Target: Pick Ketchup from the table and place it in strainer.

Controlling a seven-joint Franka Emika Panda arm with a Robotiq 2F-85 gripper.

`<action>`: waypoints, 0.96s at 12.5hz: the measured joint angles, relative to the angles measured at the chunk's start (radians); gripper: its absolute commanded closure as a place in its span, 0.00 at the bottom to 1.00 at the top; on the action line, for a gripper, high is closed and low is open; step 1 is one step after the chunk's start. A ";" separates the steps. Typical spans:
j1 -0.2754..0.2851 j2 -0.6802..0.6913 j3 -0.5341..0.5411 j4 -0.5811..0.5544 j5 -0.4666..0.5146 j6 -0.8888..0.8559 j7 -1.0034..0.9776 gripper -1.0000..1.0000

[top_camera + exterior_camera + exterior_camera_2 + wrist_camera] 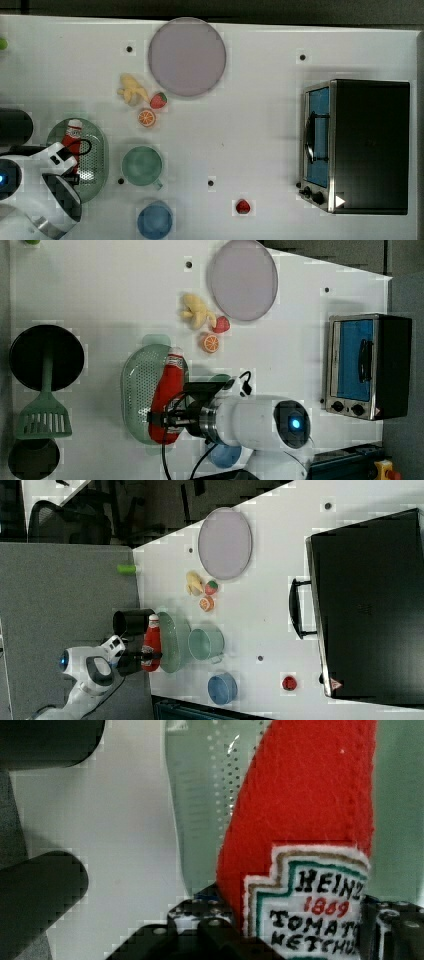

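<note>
Ketchup (167,390), a slim red fabric bottle with white cap and Heinz label, is hanging over the pale green perforated oval strainer (136,390), clamped near its base by the black jaws of the gripper (162,420); whether it is touching the strainer bottom, cannot tell. Strainer is sitting on the white tabletop (260,125), with a round green cup (142,166) just beside it and a blue cup (155,220) near. An orange slice toy (147,118) is lying farther off.

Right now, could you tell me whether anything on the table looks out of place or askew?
Nothing looks spilled or damaged. The Ketchup is held by the gripper over the strainer. The toy fruit and cups sit undisturbed.
</note>
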 measured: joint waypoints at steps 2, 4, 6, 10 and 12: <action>0.002 0.060 -0.008 0.000 -0.021 0.043 0.017 0.17; 0.000 0.094 -0.025 0.002 -0.049 0.045 0.019 0.00; -0.005 0.092 -0.037 -0.002 -0.060 0.051 0.019 0.00; -0.009 0.027 -0.042 0.000 -0.060 0.045 0.024 0.00; -0.025 -0.054 -0.045 0.008 -0.057 -0.033 0.028 0.00</action>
